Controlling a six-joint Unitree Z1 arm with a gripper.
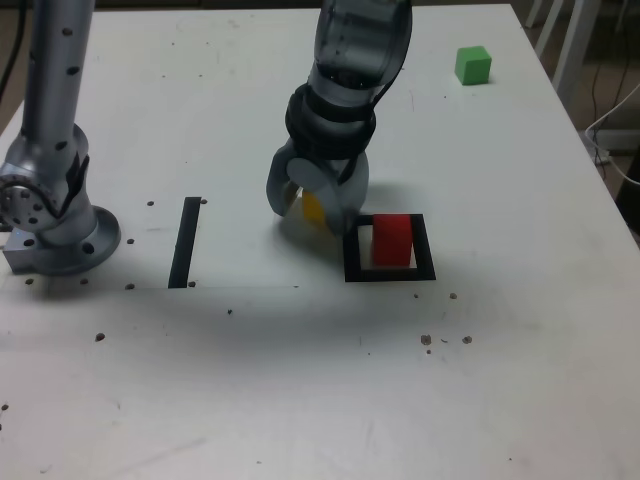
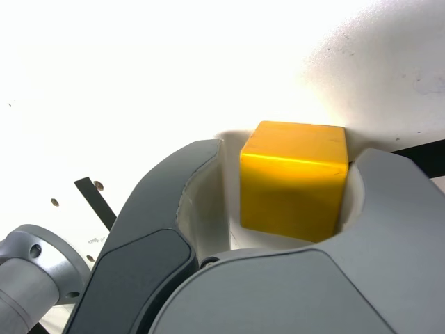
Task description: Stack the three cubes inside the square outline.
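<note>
The white desk [image 1: 300, 400] is carrying everything, and the Unitree arm [image 1: 360, 50] is reaching down over its middle from the far side, while its base [image 1: 50, 210] is sitting at the exterior view's left. A straight black strip [image 1: 185, 240] is lying between the base and the work area. To the exterior view's right of the arm, the square outline [image 1: 390, 272] is lying flat with the red cube [image 1: 392, 240] already standing inside it. The green cube [image 1: 473, 64] is waiting well apart, near the far right corner of the desk in the exterior view.

The gripper [image 1: 316, 208] is pointing down around the yellow cube [image 2: 293, 177], which is sitting on the desk just beside the outline, on its left in the exterior view. In the wrist view the jaws are bracketing the cube on both sides; one is touching or nearly touching it, while a pale gap is showing at the other (so a firm hold cannot be confirmed, and the jaws are looking part-way closed, not clamped).

The step in hand is judged to be grasping the yellow cube for stacking on the red one. The risks from here: if one jaw is meeting the cube first, it could be pushing it sideways or twisting it, leaving a skewed grip. Since the gripper is working so near the outline, a stray jaw or a swung cube could be knocking the red cube off its place.
</note>
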